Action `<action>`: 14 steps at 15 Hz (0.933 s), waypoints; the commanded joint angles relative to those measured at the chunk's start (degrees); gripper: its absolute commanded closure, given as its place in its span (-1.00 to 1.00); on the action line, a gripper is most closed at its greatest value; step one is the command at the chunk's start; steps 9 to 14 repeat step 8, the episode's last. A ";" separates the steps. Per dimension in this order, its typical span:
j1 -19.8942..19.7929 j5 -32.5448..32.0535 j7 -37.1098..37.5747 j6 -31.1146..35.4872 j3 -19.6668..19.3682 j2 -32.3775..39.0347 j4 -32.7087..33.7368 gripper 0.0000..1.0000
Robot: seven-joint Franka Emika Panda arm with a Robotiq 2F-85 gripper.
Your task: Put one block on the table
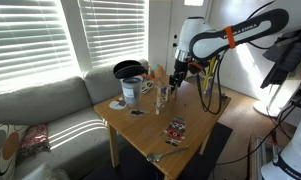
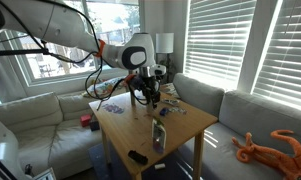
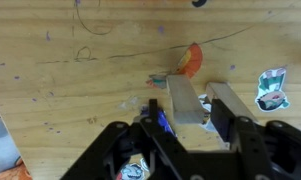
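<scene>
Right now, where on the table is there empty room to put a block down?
The table is bare between the cut-out stickers and the small red item. The wrist view shows bare wood beside the gripper, on the side away from the wrapper. It is crowded around the grey tub, wooden blocks and gripper.

No word, brand or number can be read in any of the views. In the wrist view a crumpled foil wrapper (image 3: 273,90) lies on the table (image 3: 50,80) to the right of the fingers (image 3: 226,112). It bears a printed picture, but its lettering is too blurred to make out. Ahead of the fingertips, thin dark scrawls (image 3: 87,52) mark the wood and form no legible letters. In an exterior view a small packet with red print (image 1: 176,129) lies on the camera side of the fingers, its print too small to read.
</scene>
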 commanded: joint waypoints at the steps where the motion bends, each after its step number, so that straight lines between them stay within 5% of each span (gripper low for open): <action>1: -0.51 1.26 -0.56 -0.05 -0.56 -4.41 -1.77 -0.79; 3: -0.69 4.32 -3.55 -0.60 -1.47 -9.00 -3.42 -0.98; 6: 0.53 4.63 -12.49 -1.25 -1.83 -14.63 -4.70 -1.00; 7: -0.46 3.48 -7.52 -0.89 -1.51 -9.30 -1.30 -1.00; 14: -0.29 3.48 -9.53 -1.13 -1.54 -11.28 -1.92 -1.00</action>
